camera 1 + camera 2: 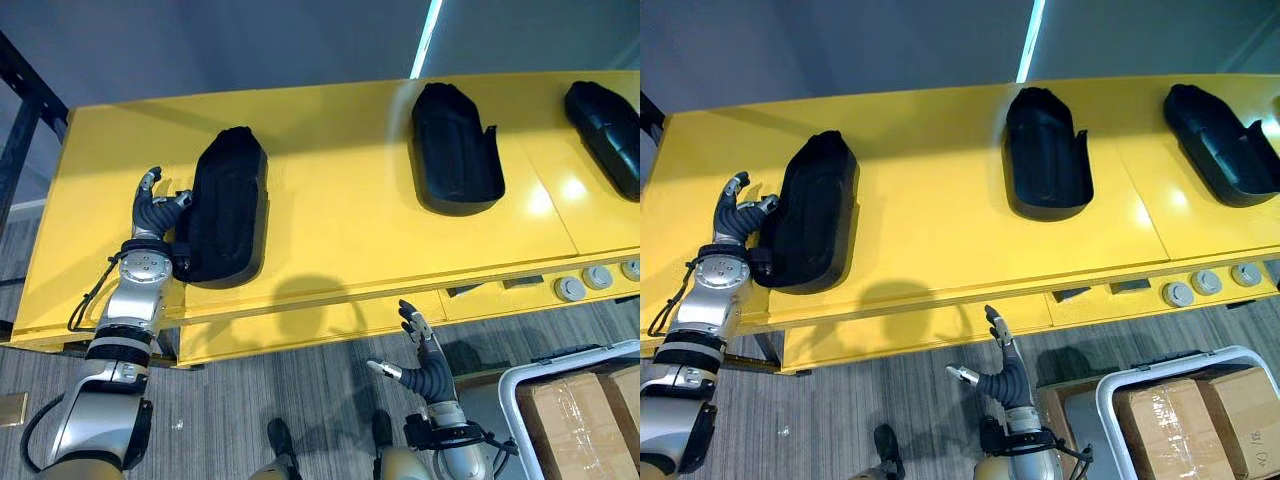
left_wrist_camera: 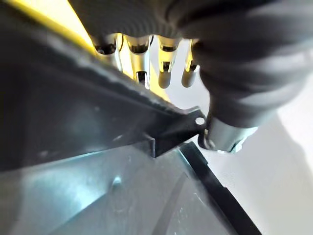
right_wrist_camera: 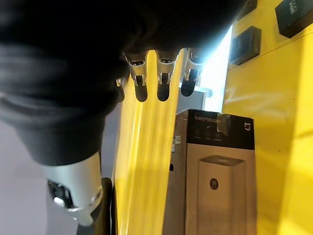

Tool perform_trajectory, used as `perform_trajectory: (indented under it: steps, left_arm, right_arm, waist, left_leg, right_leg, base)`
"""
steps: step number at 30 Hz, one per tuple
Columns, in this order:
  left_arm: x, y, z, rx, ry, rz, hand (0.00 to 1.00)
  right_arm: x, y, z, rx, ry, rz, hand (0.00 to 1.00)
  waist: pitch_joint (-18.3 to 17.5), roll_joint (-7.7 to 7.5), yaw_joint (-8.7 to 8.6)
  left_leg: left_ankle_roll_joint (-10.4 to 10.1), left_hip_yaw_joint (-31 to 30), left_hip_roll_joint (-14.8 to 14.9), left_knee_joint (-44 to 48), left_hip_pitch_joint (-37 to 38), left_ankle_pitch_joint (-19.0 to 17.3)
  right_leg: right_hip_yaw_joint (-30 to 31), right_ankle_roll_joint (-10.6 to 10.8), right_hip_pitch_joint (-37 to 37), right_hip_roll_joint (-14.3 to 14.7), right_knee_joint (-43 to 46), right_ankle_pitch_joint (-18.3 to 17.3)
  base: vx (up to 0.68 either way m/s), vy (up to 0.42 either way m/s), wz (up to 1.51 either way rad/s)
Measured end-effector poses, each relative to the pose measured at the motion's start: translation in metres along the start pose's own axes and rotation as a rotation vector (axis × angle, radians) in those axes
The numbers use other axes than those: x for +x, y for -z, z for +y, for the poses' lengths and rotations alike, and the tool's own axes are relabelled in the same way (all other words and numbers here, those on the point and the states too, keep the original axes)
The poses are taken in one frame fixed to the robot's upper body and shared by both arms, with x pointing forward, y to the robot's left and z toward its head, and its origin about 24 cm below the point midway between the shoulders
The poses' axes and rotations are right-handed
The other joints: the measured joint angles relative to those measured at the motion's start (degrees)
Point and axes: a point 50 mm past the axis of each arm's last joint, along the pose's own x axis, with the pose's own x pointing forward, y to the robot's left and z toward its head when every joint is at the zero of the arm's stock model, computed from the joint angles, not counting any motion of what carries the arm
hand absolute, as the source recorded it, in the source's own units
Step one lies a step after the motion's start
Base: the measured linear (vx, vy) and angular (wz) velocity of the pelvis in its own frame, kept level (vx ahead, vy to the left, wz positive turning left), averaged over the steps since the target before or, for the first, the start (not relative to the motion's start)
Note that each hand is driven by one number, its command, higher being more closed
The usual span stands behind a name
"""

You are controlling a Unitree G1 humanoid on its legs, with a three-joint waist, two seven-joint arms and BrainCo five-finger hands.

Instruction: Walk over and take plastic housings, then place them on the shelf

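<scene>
— Left robot hand sits at the outer rim of the left plastic housing on the yellow tabletop. Has it got hold?

— Not as far as I can judge. Its fingers are loosely straight and spread, and the thumb touches the rim. The wrist view shows that rim running between thumb and fingers, with nothing clamped on it.

— And the right robot hand?

— Low, in front of the tabletop's front edge and over the floor, with fingers splayed and empty.

— So one hand on a long shell. What worries you?

— Two things. Pinched at one side only, the housing would likely tip as it lifts and slip out, since its surface looks smooth. And if the hand pushes rather than grips, the housing may skid towards the middle plastic housing, which lies well apart from it. A third plastic housing lies at the far right.

— Anything lower down?

— A white crate of cardboard boxes stands on the floor beside the right arm. If that hand comes up carelessly, it could clip the tabletop's edge.
</scene>
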Motion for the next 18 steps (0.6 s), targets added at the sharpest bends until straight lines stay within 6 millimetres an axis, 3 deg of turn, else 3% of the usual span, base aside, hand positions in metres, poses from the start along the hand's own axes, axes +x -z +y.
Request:
perform_trajectory:
  steps: [3, 11, 14, 18]
  left_arm:
    - [0.003, 0.002, -0.008, -0.020, -0.022, 0.044, 0.00]
    - [0.004, -0.015, -0.035, -0.204, 0.002, 0.057, 0.00]
    - [0.008, -0.028, -0.036, -0.226, 0.000, 0.030, 0.00]
    - [0.009, -0.030, -0.034, -0.200, -0.025, 0.016, 0.00]
  right_arm:
    - [-0.001, 0.001, 0.000, 0.013, 0.000, 0.006, 0.00]
    - [0.000, 0.000, -0.001, 0.013, 0.002, 0.000, 0.00]
    - [0.003, -0.003, -0.001, 0.021, 0.003, -0.013, 0.00]
    - [0.005, -0.004, -0.001, 0.033, 0.000, -0.020, 0.00]
  waist:
    - [-0.95, 0.03, -0.24]
    - [-2.26, 0.09, -0.72]
    - [-3.26, 0.14, -0.58]
    - [-4.53, 0.38, -0.40]
  left_leg:
    - [-0.03, -0.01, -0.03, -0.32, 0.01, 0.35]
    - [-0.02, -0.85, -0.40, -3.91, 2.02, 2.82]
    - [0.01, -1.49, -0.51, -4.48, 2.47, 3.34]
    - [0.01, -2.07, -0.66, -4.50, 3.48, 3.33]
  right_leg:
    - [0.01, 0.02, 0.29, 0.04, -1.01, 0.83]
    - [-0.72, 0.07, 1.31, 0.27, -1.26, 1.39]
    - [-1.42, 0.07, 1.89, 0.27, -1.31, 1.39]
    - [-1.98, 0.08, 3.42, 0.11, -1.72, 1.39]
  base:
    - [-0.04, 0.031, -0.01]
    - [-0.04, 0.025, 0.04]
    - [-0.01, 0.021, 0.11]
    - [0.00, 0.023, 0.07]
